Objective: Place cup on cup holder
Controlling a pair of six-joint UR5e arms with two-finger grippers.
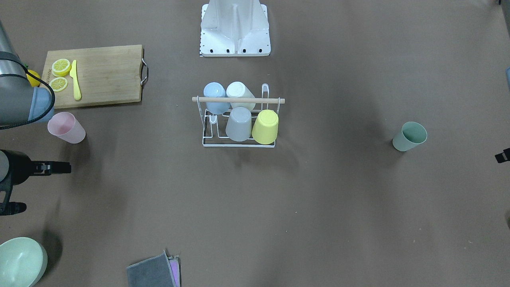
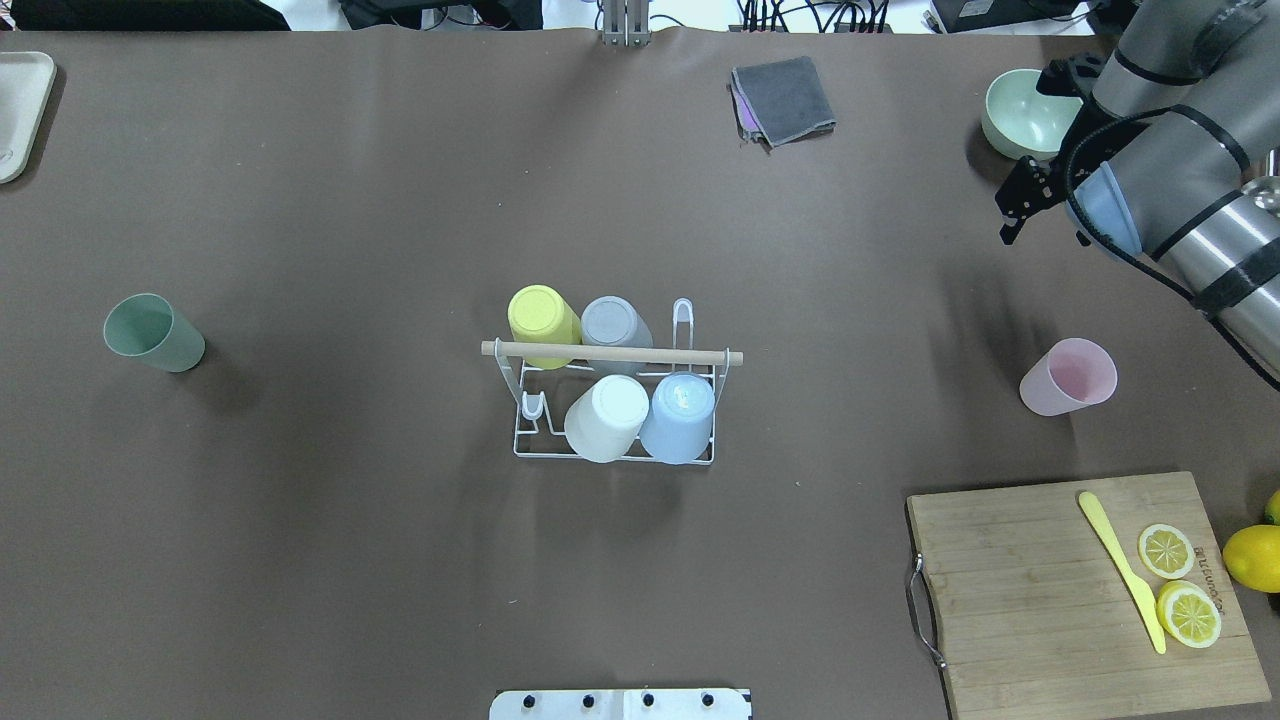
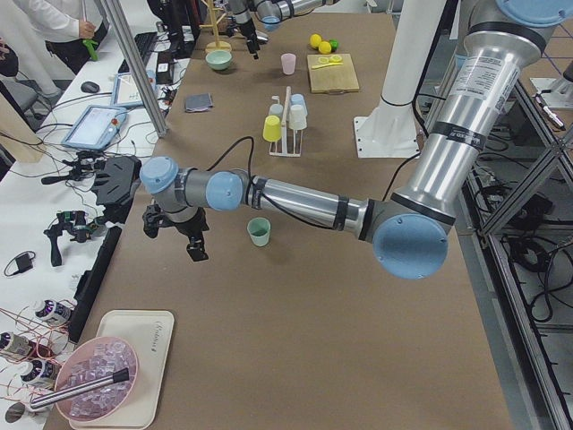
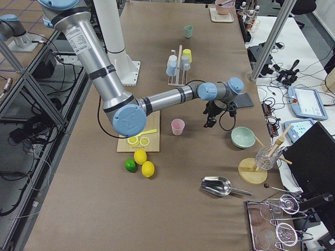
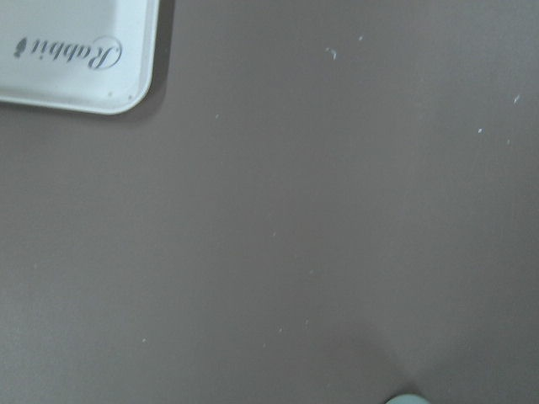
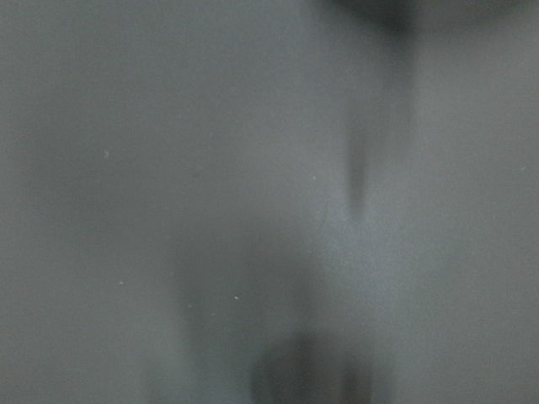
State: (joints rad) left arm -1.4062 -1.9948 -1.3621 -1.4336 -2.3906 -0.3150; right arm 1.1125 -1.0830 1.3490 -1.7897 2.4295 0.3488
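At mid-bench the cup holder (image 2: 610,352) is carrying four upturned cups (image 2: 606,418). Our left hand (image 3: 173,240) and right hand (image 1: 65,168) are both open.

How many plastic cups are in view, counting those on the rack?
6. Four sit upside down on the cup holder: yellow cup, grey cup, white cup, blue cup. The green cup stands at the robot's left, the pink cup at its right. None seems hidden.
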